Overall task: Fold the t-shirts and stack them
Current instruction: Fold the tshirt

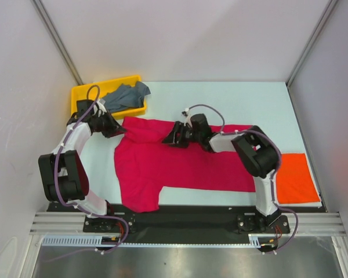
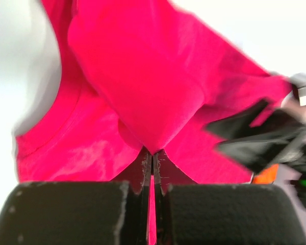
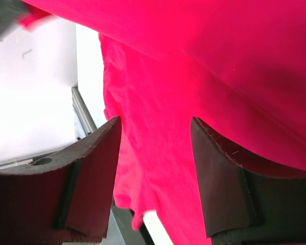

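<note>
Black padded fingers of the left tool (image 2: 152, 161) are pressed together on a thin fold of the crimson shirt (image 2: 143, 92). The cloth rises from the pinch in a soft, rounded peak. Right tool (image 3: 155, 153): jaws spread, with the same cloth lying loose between and beyond them, not gripped.

From above, the crimson shirt lies spread across the middle of the bench (image 1: 232, 98), one sleeve toward the near edge and its far edge raised at the left tool.

Material: light, limp, matt knit that creases readily. It will likely drape and sag rather than hold a shape, so it is best taken at a hem, shoulder or corner, with both tools.

An orange shirt (image 1: 296, 178) lies folded flat at the right. A grey-blue shirt (image 1: 127, 95) is bunched in the yellow tray (image 1: 80, 95).
</note>
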